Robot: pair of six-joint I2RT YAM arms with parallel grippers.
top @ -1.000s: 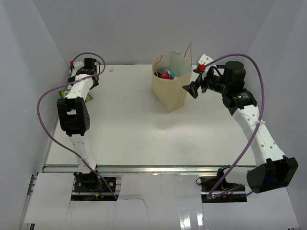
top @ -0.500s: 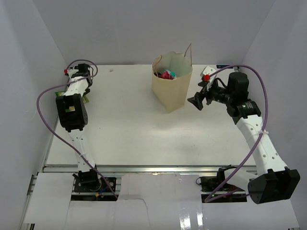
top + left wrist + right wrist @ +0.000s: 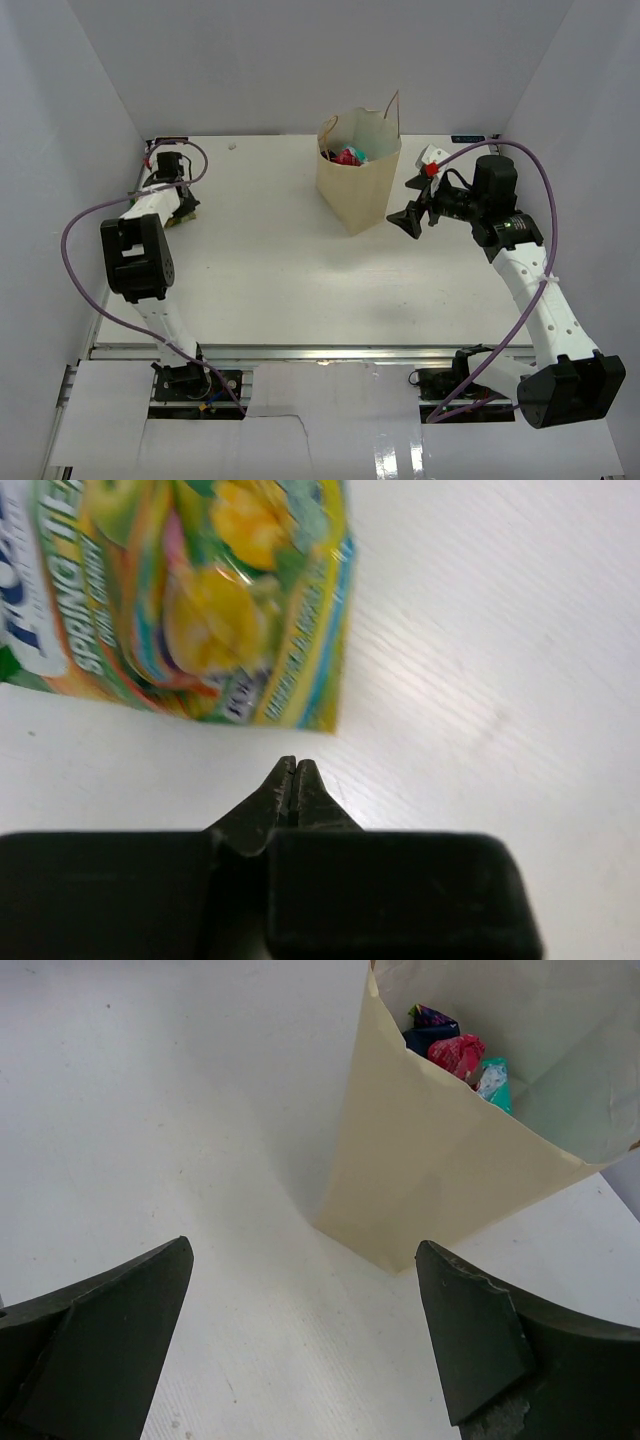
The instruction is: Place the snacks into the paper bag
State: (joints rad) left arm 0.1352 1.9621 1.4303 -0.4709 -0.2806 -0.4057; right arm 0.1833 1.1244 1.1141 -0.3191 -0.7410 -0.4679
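A green-yellow snack packet [image 3: 200,600] lies flat on the white table, just beyond my left gripper [image 3: 297,766]. That gripper is shut, its tips touching each other with nothing between them. From above, the left gripper [image 3: 182,205] sits at the far left of the table and its arm hides most of the packet. The tan paper bag [image 3: 355,195] stands upright at the back centre, holding red-pink [image 3: 457,1053], teal [image 3: 493,1078] and dark purple [image 3: 430,1025] snacks. My right gripper [image 3: 408,218] hangs open and empty just right of the paper bag [image 3: 440,1160].
White walls close in the table on the left, back and right. A purple cable [image 3: 85,215] loops off the left arm, and another [image 3: 545,200] off the right arm. The metal rail [image 3: 320,352] runs along the near edge.
My left gripper has gone from open to shut, and its arm has lowered a little toward the table. The right gripper has drifted down and slightly away from the bag, staying open.
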